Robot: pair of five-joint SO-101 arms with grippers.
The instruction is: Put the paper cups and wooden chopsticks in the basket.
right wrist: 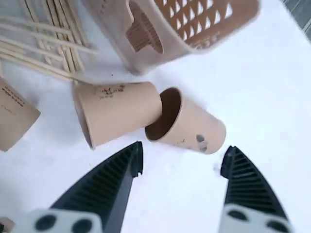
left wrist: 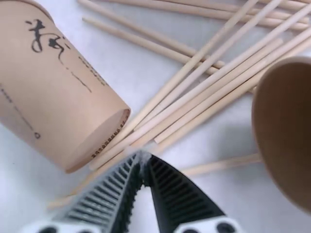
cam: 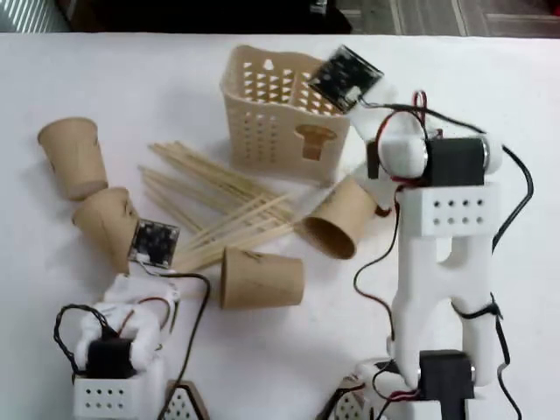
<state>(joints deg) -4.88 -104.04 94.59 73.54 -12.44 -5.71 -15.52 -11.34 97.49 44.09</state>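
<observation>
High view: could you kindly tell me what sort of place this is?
Probably a robotics lab bench: two small wired arms at a white table, with cups, chopsticks and a basket as practice props.

Bright, even overhead light — table point(cam: 131, 70) glaring white, soft faint shadows beside paper cups point(cam: 261, 278)
</observation>
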